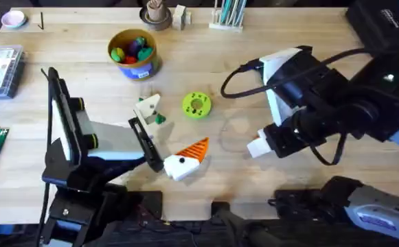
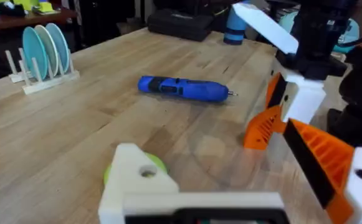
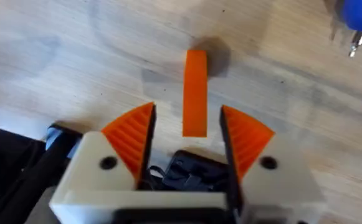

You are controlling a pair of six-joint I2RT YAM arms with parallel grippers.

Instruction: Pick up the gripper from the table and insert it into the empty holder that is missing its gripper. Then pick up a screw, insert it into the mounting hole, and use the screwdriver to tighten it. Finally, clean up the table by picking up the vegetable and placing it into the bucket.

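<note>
The task looks barely begun. The loose orange gripper [image 3: 195,87] lies flat on the wooden table [image 1: 309,192], not yet picked up. The right gripper [image 3: 187,109] is spread wide and straddles it, with a gap on either side, holding nothing. The plain white holder [image 1: 147,106] has no orange tip and appears to be one finger of the left gripper [image 1: 174,132], which is also wide open and empty. The blue electric screwdriver [image 2: 184,88] lies untouched on the table, well apart from the wedge. I cannot pick out a screw. The dark-green vegetable [image 1: 159,118] sits just beside the holder, outside the bucket [image 1: 134,53]. The bucket's white label is too small to read, and no other writing is legible.
</note>
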